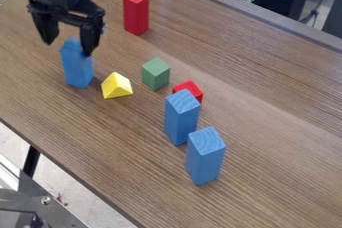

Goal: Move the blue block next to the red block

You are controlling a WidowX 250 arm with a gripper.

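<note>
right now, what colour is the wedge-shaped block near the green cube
The wedge is yellow, clearest in the camera view.

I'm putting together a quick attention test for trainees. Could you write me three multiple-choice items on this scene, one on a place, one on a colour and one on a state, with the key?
1. At which block is the pincer?
A. The small red block
B. The leftmost blue block
C. The blue block nearest the bottom of the view

2. What colour is the cube nearest the yellow block?
A. Green
B. Red
C. Blue

3. How is the tall red block placed?
A. Lying on its side
B. Leaning on another block
C. Standing upright

Key:
1. B: the pincer hangs at the top of that block, to the left of the yellow one.
2. A: the cube just right of the yellow block is green.
3. C: it stands on its small end, apart from the other blocks.
</note>
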